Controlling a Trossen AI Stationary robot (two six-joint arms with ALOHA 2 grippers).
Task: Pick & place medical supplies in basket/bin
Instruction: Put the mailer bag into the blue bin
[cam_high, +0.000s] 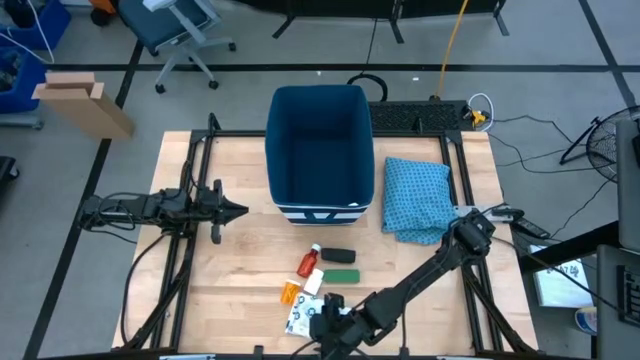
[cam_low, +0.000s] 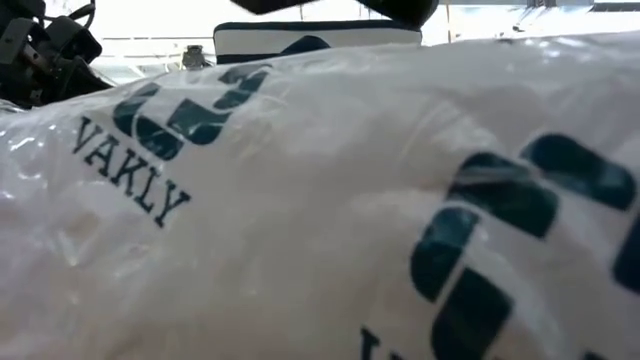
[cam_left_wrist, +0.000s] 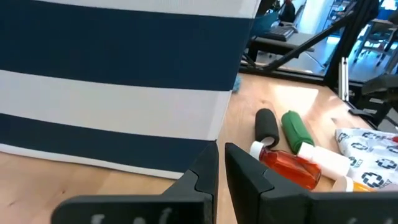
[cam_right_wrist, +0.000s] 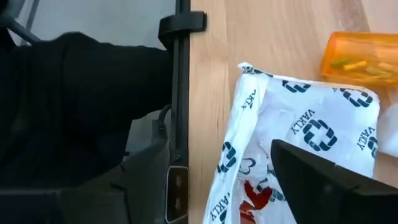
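The dark-blue bin (cam_high: 320, 150) stands at the table's far middle. In front of it lie a red bottle (cam_high: 310, 262), a black oblong (cam_high: 338, 255), a green oblong (cam_high: 342, 275), a white tube (cam_high: 314, 282), an orange pill bottle (cam_high: 289, 292) and a flat white printed packet (cam_high: 300, 320). My right gripper (cam_right_wrist: 230, 186) is open at the near edge. One finger is over the packet (cam_right_wrist: 298, 137); the other finger (cam_right_wrist: 143, 180) is beyond the packet's edge. My left gripper (cam_high: 235, 210) waits shut, left of the bin. My right gripper comes slanting down over the packet's near end, one finger (cam_right_wrist: 323, 180) in front of the printed face (cam_right_wrist: 249, 180). It does not touch the packet, which lies flat on the table.
A folded blue patterned cloth (cam_high: 415, 198) lies right of the bin. Black frame rails (cam_high: 190, 200) run along both sides of the table. In the low view the packet (cam_low: 300, 220) fills nearly the whole picture. Bare wood shows at the near left.
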